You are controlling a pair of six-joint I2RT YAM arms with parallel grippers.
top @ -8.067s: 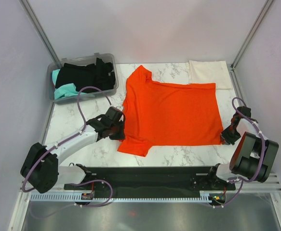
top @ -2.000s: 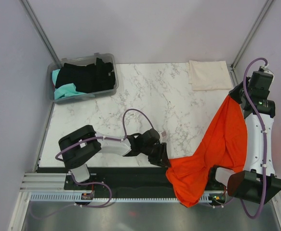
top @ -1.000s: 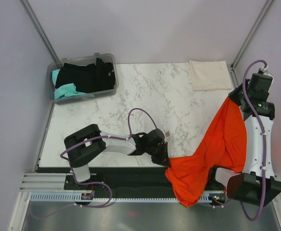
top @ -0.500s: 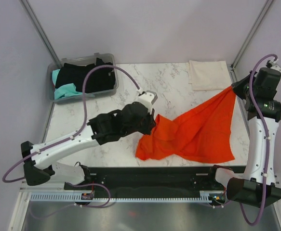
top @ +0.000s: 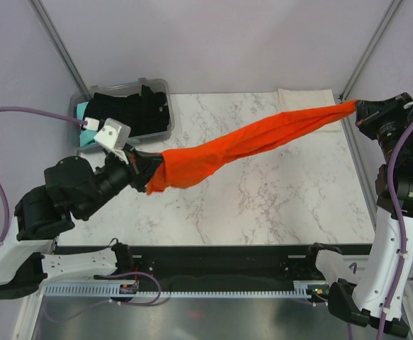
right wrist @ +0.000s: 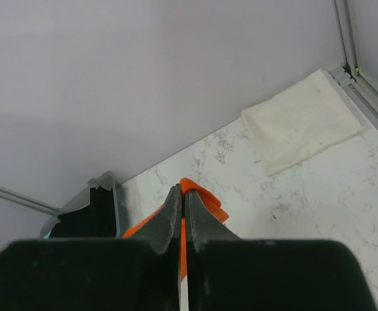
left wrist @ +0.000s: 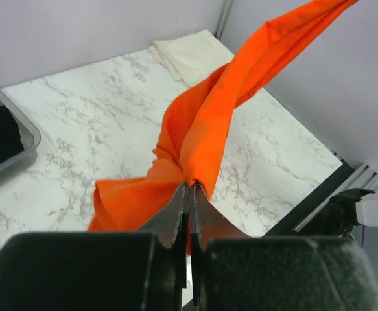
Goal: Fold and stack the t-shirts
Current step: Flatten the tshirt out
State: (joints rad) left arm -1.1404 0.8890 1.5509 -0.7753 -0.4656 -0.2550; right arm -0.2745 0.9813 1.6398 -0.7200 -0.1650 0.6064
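Note:
The orange-red t-shirt (top: 241, 144) hangs in the air, stretched into a bunched band from lower left to upper right above the marble table (top: 277, 205). My left gripper (top: 148, 172) is shut on its left end, also seen at the jaws in the left wrist view on the orange-red t-shirt (left wrist: 201, 123). My right gripper (top: 357, 110) is shut on its right end, raised high at the right; a fold of the orange-red t-shirt (right wrist: 205, 197) shows past the jaws. A folded cream-white t-shirt (top: 309, 103) lies at the table's back right corner, partly behind the stretched cloth.
A clear grey plastic bin (top: 162, 131) at the back left holds black t-shirts (top: 132, 110) and a teal one (top: 84, 113). Metal frame posts (top: 57, 42) and lilac walls close in the sides and back. The black base rail (top: 220, 256) runs along the near edge.
Both arms have lifted and pulled apart; the left gripper moved left and up, the right gripper rose. The orange-red shirt went from draped on the table to a taut band in the air.

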